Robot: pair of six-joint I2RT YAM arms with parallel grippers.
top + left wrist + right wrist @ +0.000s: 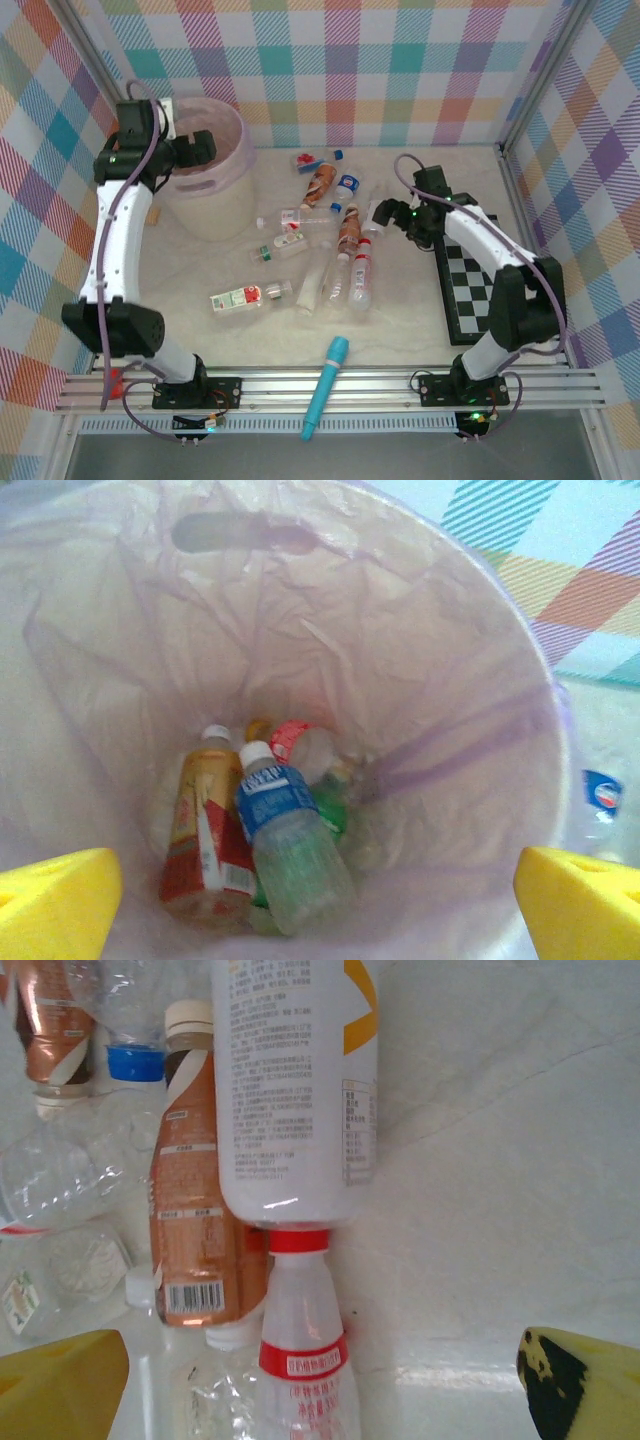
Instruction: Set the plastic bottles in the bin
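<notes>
The left gripper point(200, 148) hangs over the mouth of the bin point(212, 208). Its yellow fingers point(55, 900) are spread wide with nothing between them, a stance suited to dropping into the tub rather than picking from it. Straight below, on the bin's floor, lie a brown bottle with a red label point(205, 835), a clear one with a blue label point(290, 845) and a green one point(330, 815) half under them. Part of the job therefore looks done. The bin stands at the far left of the counter point(250, 340), close to the left arm and well apart from the pile.

The right gripper point(385, 212) is likewise open and empty. It is held low at the right edge of the remaining plastic bottles point(345, 240), which lie scattered across the middle of the counter. Below it, in the wrist view, a big white-labelled bottle point(300, 1090) lies end to end with a clear red-capped bottle point(300, 1350), and a brown bottle point(195, 1210) touches both. It is probably lining up on one of these. A lone bottle point(240, 297) lies nearer, to the left. The teal cylinder point(325, 385) across the near rail and the chequered board point(475, 295) on the right are not meant for the bin.
</notes>
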